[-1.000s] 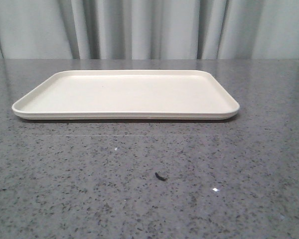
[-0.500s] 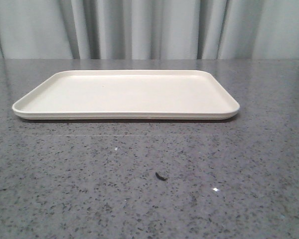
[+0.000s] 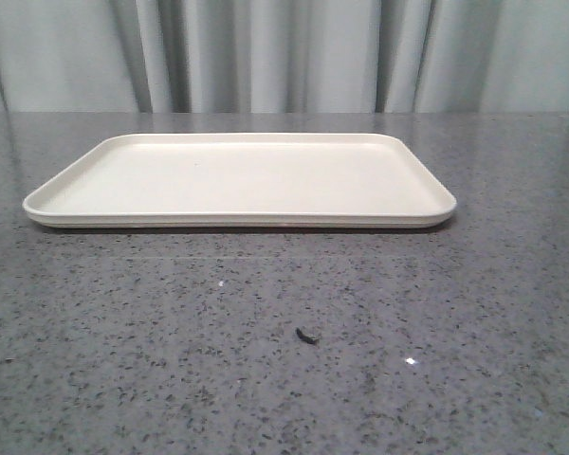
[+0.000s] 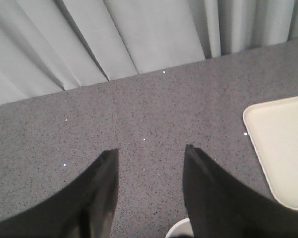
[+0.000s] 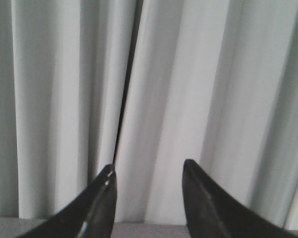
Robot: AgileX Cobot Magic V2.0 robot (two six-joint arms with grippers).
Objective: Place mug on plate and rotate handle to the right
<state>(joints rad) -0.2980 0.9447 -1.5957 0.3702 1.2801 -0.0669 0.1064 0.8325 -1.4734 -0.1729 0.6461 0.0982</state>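
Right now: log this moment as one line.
plate: bare | mug: unconfirmed | left gripper: open, above table | right gripper: open, facing curtain

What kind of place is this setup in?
Probably a staged robot test bench, not a real kitchen: a speckled grey stone-look tabletop, plain pale curtains closing off the back, and one bare cream tray.

No readable text, labels, brands, numbers or signs in any view
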